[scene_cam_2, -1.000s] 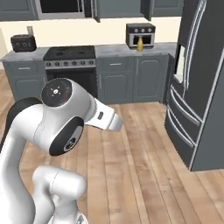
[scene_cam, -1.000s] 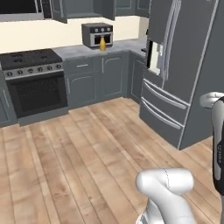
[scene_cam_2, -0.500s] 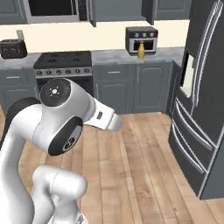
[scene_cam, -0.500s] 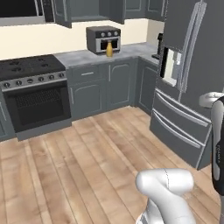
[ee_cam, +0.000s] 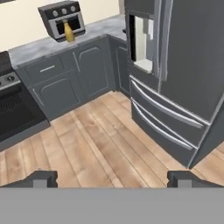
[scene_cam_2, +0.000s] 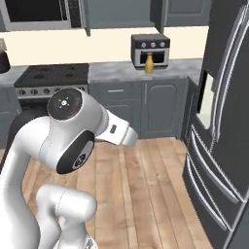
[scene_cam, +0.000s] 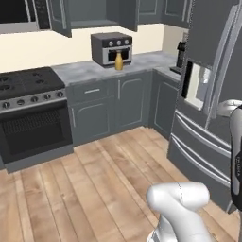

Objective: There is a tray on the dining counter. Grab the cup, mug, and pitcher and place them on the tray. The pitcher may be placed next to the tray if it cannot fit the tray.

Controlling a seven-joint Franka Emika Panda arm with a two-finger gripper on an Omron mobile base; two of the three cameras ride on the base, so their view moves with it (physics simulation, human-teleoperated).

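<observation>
Stove-side worktop (scene_cam: 90, 71): pitcher (scene_cam: 118, 61) before toaster oven (scene_cam: 111, 48); fridge (ee_cam: 183, 74) right. Pincer (ee_cam: 113, 179) spread, empty.

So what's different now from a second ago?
The base has driven closer to the stove-side worktop, so the whole view shifted; nothing there moved itself. The pitcher stands by the toaster oven as before. The pincer stays open and empty.

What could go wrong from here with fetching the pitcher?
1. The pitcher stands tight against the toaster oven front on the worktop, so the open tool may knock the oven or tip the pitcher on approach.
2. The fridge juts out beside that corner, so the arm could clip it while reaching in.
</observation>
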